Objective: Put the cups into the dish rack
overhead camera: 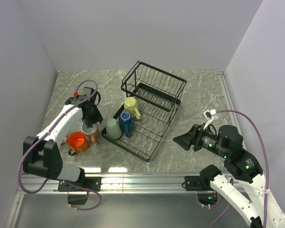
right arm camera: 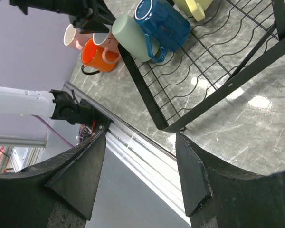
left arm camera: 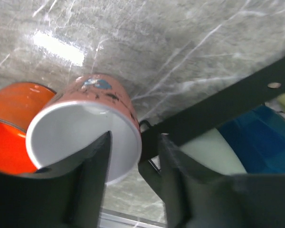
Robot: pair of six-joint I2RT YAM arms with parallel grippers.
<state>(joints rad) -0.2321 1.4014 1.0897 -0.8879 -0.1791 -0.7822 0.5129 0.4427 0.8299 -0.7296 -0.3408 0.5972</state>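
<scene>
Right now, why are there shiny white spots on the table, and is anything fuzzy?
Top external view: light glare leaves white patches on the table at its near edge. Left wrist view: another glare streak, and the blue cup looks soft. Right wrist view: bright spots on the table beside the dish rack.

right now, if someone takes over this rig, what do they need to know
Left gripper: open, fingers straddling the rim of the pink mug, one inside and one outside, not clamped.
Right gripper: open, holding nothing, off to the right of the dish rack.
Done: pale green mug, blue mug and yellow mug are in the rack's flat tray.
Left to do: the pink mug, the orange mug beside it and a second pink mug beyond that, all on the table left of the rack.
</scene>
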